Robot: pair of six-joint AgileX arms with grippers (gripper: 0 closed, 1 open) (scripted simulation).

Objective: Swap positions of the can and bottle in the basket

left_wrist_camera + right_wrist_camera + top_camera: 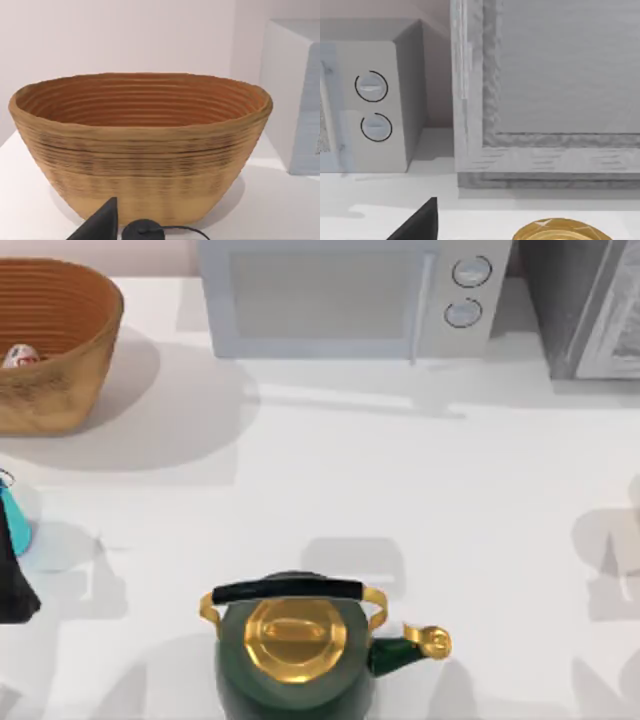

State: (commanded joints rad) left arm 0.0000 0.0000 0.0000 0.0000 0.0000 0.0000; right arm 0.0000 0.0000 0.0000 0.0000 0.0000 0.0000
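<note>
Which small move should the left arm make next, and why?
Probably lift the bottle and carry it toward the basket. The left end effector sits at the bottle on the table's left edge, the can lies inside the basket, and the left wrist view faces the basket wall.

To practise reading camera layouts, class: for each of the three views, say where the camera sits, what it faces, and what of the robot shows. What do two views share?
Top view: above the table, looking down on basket, can, bottle, kettle, microwave; a dark left-arm part at the left edge.
Left wrist view: low, facing the basket's wall; a dark finger shows.
Right wrist view: faces the microwave and a grey cabinet; a dark finger shows.
Shared: basket, top and left wrist; microwave, top and right wrist.
</note>
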